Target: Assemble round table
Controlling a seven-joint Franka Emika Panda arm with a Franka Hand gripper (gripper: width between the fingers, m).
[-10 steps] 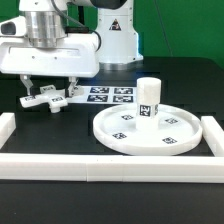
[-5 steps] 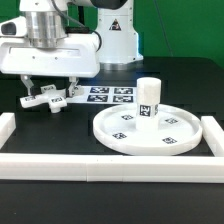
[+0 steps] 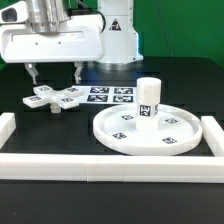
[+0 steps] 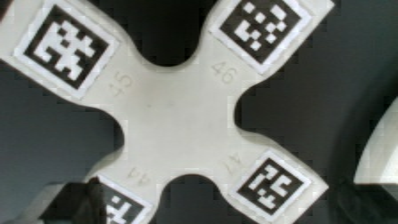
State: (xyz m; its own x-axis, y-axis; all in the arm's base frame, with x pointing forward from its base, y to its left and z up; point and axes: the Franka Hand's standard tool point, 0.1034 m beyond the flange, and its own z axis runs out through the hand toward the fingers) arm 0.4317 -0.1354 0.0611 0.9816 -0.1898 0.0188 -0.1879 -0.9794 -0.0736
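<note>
The cross-shaped base [image 3: 55,98] lies flat on the black table at the exterior view's left, tags up. My gripper [image 3: 55,78] hangs a little above it, fingers wide apart and empty. In the wrist view the base [image 4: 178,100] fills the picture, and my fingertips barely show there. The large round rimmed disc [image 3: 155,129] lies at the exterior view's right. The short cylindrical leg [image 3: 149,98] stands upright near the disc's middle.
The marker board [image 3: 112,95] lies just behind, between the base and the leg. White border rails run along the front [image 3: 110,166], the left [image 3: 5,125] and the right [image 3: 212,132]. The robot's base [image 3: 118,35] stands at the back.
My gripper has risen from down around the cross-shaped base to just above it. The base stays on the table, now fully in sight. The disc and leg have not moved.
</note>
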